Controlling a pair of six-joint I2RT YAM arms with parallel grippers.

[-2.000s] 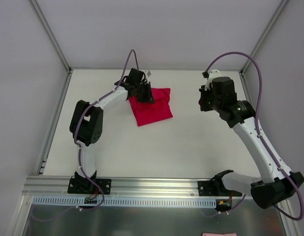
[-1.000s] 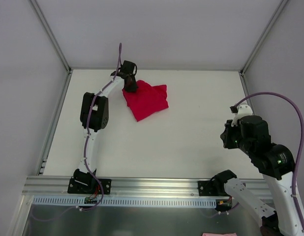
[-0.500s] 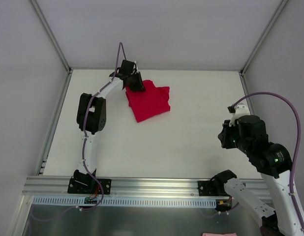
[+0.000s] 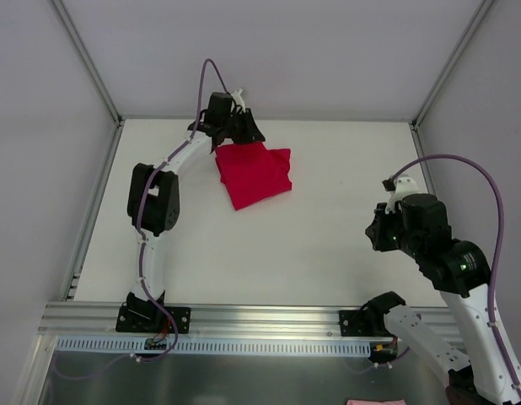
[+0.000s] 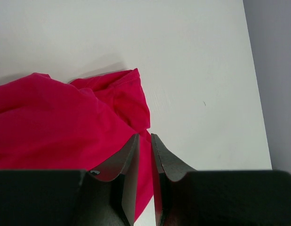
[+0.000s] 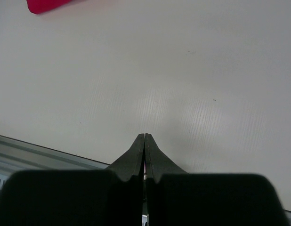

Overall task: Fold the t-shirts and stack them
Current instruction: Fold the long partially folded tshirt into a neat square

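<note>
Hovering slightly parted over the rumpled crimson-red thin-fabric t-shirt (image 5: 56,122), the left claw (image 5: 144,136) grips nothing; the right claw (image 6: 144,135), clenched, hangs well apart.

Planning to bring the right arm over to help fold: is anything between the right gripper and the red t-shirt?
Nothing visible does. Only bare white table lies between the shut right gripper and the folded crimson-red fabric t-shirt. The left gripper, jaws slightly apart, hovers at the shirt's far edge, off that path.

T-shirt (image 4: 254,174) plain crimson-red; table (image 4: 328,219) white; left claw (image 5: 144,137), right claw (image 6: 144,135) black; cables (image 4: 446,156) purple
</note>
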